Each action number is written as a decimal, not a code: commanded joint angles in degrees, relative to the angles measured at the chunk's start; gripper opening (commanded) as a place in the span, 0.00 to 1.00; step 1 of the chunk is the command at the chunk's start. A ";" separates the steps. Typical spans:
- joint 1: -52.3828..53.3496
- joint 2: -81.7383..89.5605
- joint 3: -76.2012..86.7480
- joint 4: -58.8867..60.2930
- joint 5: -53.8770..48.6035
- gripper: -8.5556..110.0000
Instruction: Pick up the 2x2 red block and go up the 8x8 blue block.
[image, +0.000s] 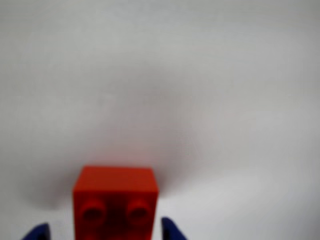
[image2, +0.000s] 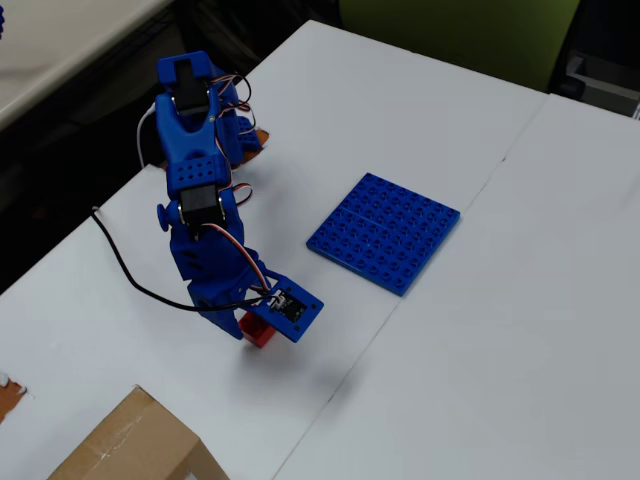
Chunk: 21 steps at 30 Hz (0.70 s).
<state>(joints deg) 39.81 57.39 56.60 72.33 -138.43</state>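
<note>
**Red brick at the gripper, blue plate apart on the table**

Red brick (image: 115, 200) count: 1. In the wrist view it sits at the bottom edge of the frame with 2 studs facing the camera, and 2 blue fingertips (image: 172, 230) flank it, 1 on each side. The fingertips stand apart around the brick, with a visible gap on the left; the gripper (image: 105, 232) is part open and not clamped on the brick. In the overhead view the brick (image2: 259, 332) shows only as a small red corner under the blue arm (image2: 205, 210), on or just above the white table (image2: 480, 340).

Blue plate (image2: 384, 232) count: 1. It lies flat on the table, to the right of and above the brick in the overhead view, well apart from it, with a seam across its middle. Its top carries nothing.

Other items: 1 cardboard box (image2: 135, 445) at the bottom edge, near the brick but not touching it; 1 black cable (image2: 130, 275) looping left of the arm.

Open room: bare white surface lies between brick and plate. A joint line in the table runs past the plate's right corner. The table's left edge lies behind the arm base.
</note>
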 joint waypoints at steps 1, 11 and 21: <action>0.00 1.05 -2.37 0.00 0.44 0.30; -0.53 0.09 -4.04 -0.35 2.37 0.30; -0.97 -0.44 -4.48 -0.70 3.87 0.30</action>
<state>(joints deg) 39.46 56.43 55.02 72.25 -135.00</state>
